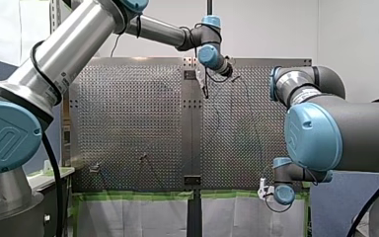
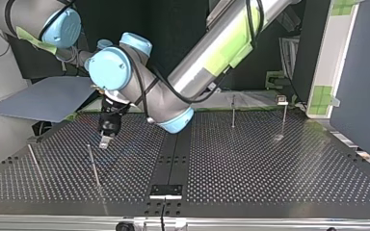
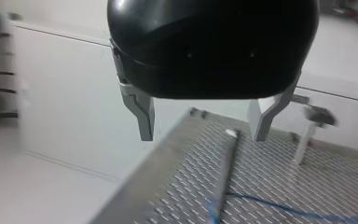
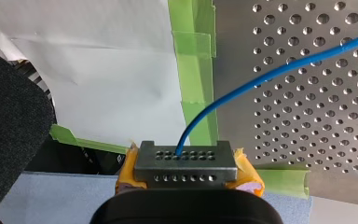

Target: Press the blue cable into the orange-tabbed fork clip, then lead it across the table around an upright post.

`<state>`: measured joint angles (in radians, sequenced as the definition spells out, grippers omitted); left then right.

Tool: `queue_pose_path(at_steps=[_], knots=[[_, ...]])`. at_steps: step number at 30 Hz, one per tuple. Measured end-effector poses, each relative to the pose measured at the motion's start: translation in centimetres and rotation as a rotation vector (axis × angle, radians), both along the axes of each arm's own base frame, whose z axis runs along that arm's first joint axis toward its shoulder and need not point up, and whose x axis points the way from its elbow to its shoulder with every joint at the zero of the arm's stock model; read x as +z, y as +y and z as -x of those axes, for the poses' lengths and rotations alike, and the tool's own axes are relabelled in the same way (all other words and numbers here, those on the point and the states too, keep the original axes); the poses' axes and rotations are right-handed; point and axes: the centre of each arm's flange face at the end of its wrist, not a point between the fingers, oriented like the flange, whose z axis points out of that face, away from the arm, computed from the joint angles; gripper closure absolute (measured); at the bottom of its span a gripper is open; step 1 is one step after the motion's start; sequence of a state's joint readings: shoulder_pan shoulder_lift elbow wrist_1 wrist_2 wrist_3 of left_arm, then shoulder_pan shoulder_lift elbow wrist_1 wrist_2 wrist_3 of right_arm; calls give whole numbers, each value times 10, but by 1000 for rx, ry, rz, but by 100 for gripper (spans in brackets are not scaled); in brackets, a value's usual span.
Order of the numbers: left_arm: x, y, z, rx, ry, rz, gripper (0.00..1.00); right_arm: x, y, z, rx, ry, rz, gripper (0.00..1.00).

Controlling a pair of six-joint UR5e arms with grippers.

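Note:
My left gripper [image 3: 205, 137] hangs open above the perforated table [image 3: 270, 177], its metal fingers [image 3: 144, 121] bare. Just ahead of them stands an upright post [image 3: 227, 168]. The blue cable [image 3: 279, 210] runs past the foot of that post. In the top view my left gripper [image 2: 105, 140] hovers close to the same post [image 2: 94, 166] at the view's left. My right gripper [image 4: 185, 161] is shut on the blue cable [image 4: 261, 77], orange-yellow pads showing at its sides. It sits off the table's taped edge [image 1: 262, 189]. I cannot make out the orange-tabbed fork clip.
More thin posts stand on the table [image 2: 33, 161] [image 2: 232, 110], one with a small clip head [image 2: 282, 101]. A black fixture [image 2: 165, 191] sits on the centre strip. Green tape [image 4: 196, 79] and white sheeting line the table's edge by my right gripper.

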<state>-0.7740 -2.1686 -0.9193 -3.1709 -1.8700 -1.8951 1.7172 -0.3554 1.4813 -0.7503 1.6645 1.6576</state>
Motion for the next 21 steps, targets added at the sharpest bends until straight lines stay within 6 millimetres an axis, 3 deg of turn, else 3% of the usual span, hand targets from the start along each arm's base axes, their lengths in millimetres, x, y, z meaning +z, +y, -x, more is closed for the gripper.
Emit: queue_pose_path(at_steps=[8, 21], knots=[[12, -1, -5, -11, 18, 90, 0, 0, 0, -1, 7, -4, 0, 100], [-36, -25, -15, 7, 142, 130, 0, 0, 0, 0, 6, -17, -4, 100]])
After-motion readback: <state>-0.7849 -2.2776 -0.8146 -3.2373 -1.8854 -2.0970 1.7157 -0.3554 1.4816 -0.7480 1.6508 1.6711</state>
